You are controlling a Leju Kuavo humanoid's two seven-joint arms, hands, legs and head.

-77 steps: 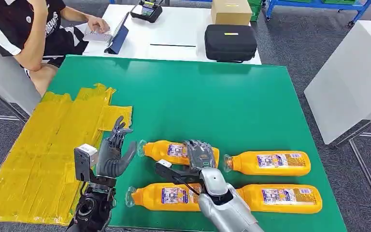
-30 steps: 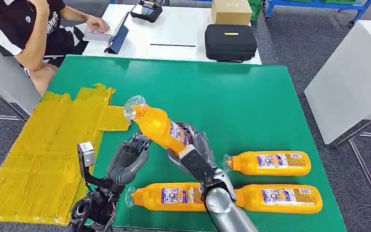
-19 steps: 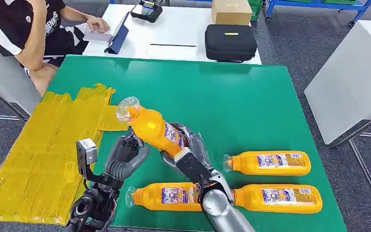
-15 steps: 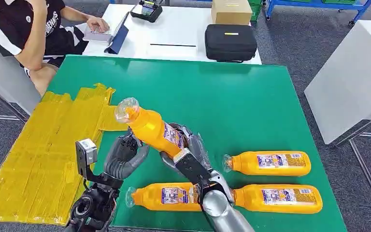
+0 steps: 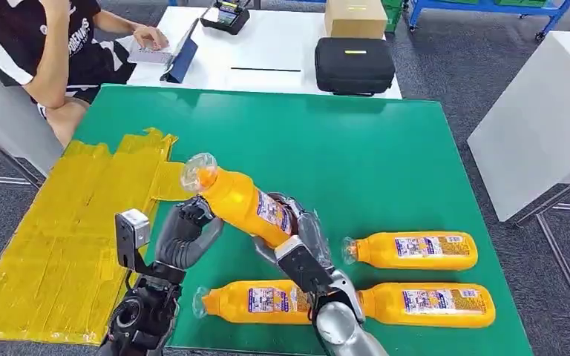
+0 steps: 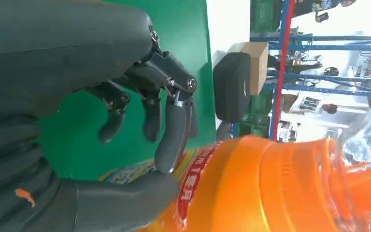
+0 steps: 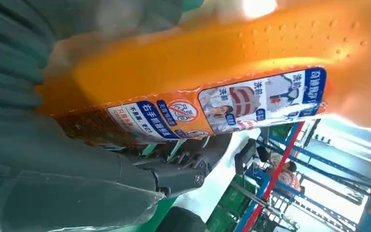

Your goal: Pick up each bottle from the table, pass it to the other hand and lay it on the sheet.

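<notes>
Orange juice bottle hangs tilted above the green surface, gripped at its labelled lower body by the right hand, cap end pointing toward the yellow sheet. Left hand sits just beside the upper body, thumb and a fingertip touching it in the left wrist view, the other fingers apart, grasp not yet closed.

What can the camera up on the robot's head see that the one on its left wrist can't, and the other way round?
Head view alone: the yellow sheet, three more bottles lying on the green table, the right hand gripping the raised bottle, and a seated person. Left wrist view alone: close up, the left hand's fingers touching that bottle's label, with blue racking far behind. Both share the raised bottle, the left hand, the black case and the cardboard box.
</notes>
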